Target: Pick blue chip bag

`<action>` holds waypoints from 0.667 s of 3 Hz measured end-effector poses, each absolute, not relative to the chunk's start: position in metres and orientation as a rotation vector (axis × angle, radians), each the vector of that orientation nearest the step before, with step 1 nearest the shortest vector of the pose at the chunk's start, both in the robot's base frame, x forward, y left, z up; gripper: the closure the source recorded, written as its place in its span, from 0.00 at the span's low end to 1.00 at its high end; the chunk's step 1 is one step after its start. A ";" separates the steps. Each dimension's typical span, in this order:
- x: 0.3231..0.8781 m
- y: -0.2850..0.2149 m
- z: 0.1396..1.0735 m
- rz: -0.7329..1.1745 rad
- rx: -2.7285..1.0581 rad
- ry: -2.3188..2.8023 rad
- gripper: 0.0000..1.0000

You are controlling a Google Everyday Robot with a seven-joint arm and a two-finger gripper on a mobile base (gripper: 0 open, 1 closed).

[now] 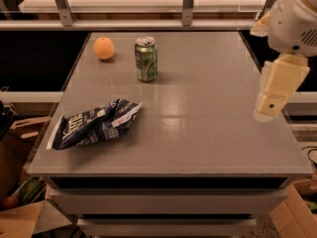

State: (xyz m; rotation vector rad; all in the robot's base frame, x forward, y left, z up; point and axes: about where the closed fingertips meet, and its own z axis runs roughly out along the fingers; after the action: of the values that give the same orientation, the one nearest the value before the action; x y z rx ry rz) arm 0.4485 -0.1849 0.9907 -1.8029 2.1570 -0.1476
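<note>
The blue chip bag lies crumpled on the front left of the grey table, dark navy with white lettering and white edges. My gripper hangs cream-coloured from the white arm at the right edge of the table, above the surface. It is far to the right of the bag and holds nothing that I can see.
A green soda can stands upright at the back middle-left. An orange fruit sits to its left near the back left corner. Cardboard boxes stand on the floor at the front left and front right. A railing runs behind the table.
</note>
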 end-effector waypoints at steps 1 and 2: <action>0.467 -0.127 1.001 -0.180 -1.945 2.017 0.00; 0.467 -0.127 1.001 -0.180 -1.945 2.017 0.00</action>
State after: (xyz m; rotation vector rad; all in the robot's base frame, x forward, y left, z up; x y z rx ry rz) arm 0.4675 -0.1266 1.0010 -1.9448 2.0170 -0.1796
